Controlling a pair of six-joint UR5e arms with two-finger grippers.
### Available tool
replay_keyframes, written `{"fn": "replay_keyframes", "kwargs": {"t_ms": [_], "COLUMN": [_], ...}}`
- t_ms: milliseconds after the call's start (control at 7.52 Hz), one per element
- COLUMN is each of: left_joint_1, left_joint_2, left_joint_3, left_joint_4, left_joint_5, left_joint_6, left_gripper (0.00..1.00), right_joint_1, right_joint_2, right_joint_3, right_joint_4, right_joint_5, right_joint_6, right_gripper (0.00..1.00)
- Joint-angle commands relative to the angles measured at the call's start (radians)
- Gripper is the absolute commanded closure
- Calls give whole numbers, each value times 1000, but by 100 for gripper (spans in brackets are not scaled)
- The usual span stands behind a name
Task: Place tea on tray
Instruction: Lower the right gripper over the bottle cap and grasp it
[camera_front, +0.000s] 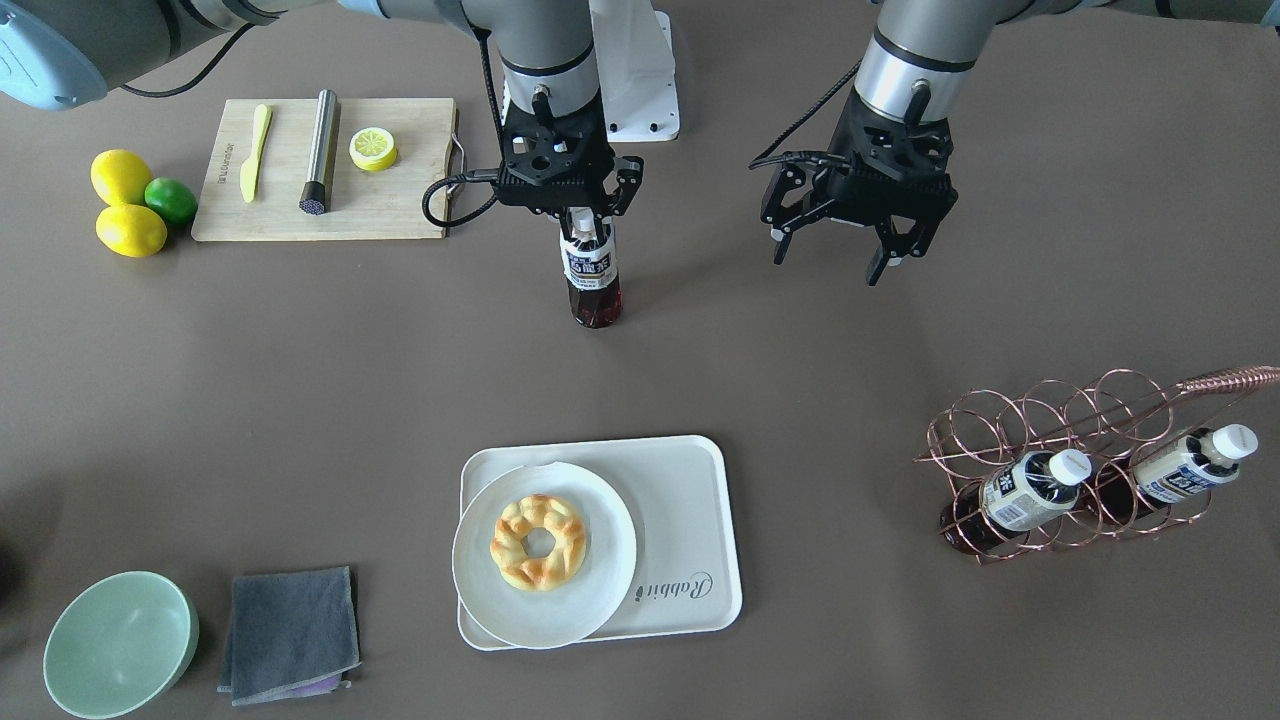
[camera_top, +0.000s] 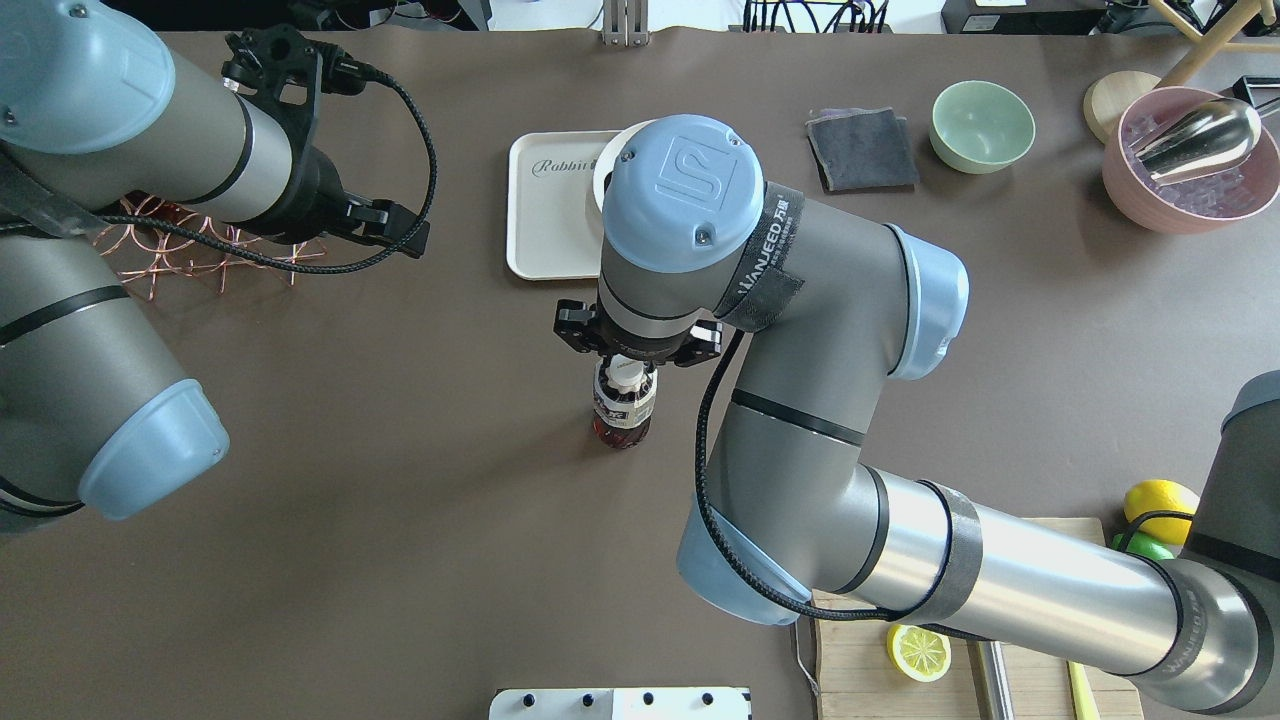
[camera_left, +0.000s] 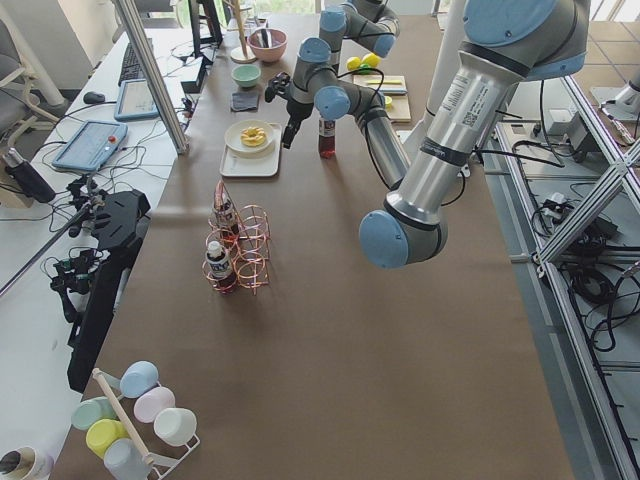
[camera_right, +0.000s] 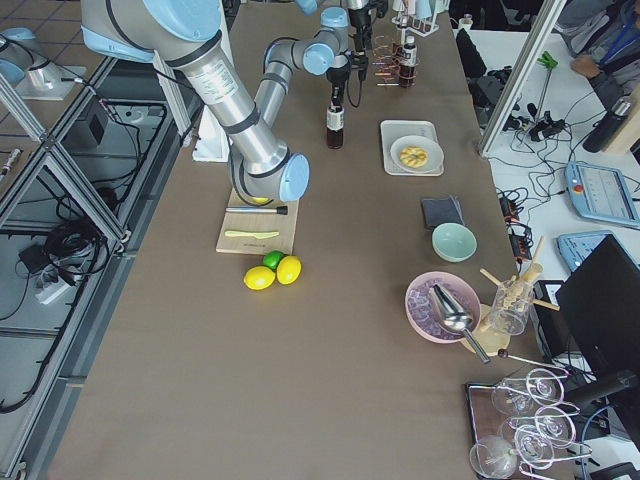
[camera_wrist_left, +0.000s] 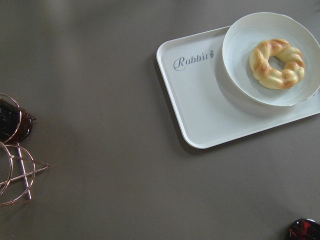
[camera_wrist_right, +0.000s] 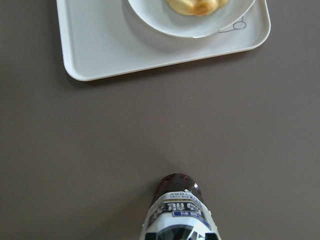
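At the middle of the surface (camera_front: 300, 400), well apart from the tray (camera_front: 690, 500), the right claw (camera_front: 588, 222) is clamping the upright tea (camera_front: 593, 285) by its neck, which is calling, I judge, for a slow, level carry to the bare end beside the plate (camera_front: 600, 600), while the left claw (camera_front: 828, 268) is hanging open, empty.

Long brown worktop in a lab bay, under even light.
The matte brown worktop (camera_left: 330, 350) ran down the room, and an aluminium post (camera_left: 150, 75) rose at one long edge. Beside it, a white desk (camera_left: 40, 225) carried a tablet (camera_left: 88, 145). On the other side, black cables (camera_right: 62, 238) lay tangled on the grey floor (camera_right: 70, 335). Shadows were soft.
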Motion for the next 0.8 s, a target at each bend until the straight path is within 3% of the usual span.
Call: {"fn": "replay_keyframes", "kwargs": {"t_ms": [0,133,266,665], "left_joint_1": [0,0,0,2], "left_joint_2": [0,0,0,-1], "left_joint_3": [0,-2,-2,-5], "left_joint_4": [0,0,0,-2], "left_joint_5": [0,0,2,0], "left_joint_6": [-2,-3,-10,-16], "left_gripper": [5,5,4,4], "right_joint_1": [-6,-6,-6,28], "right_joint_2": [1,4,15,70], "right_joint_3": [0,0,6,3], "right_joint_4": [-2,-6,-24,-84], "right_joint_5": [-2,-2,-2,0], "right_joint_6": [2,3,2,-30], "right_gripper": [55,87,100,100]}}
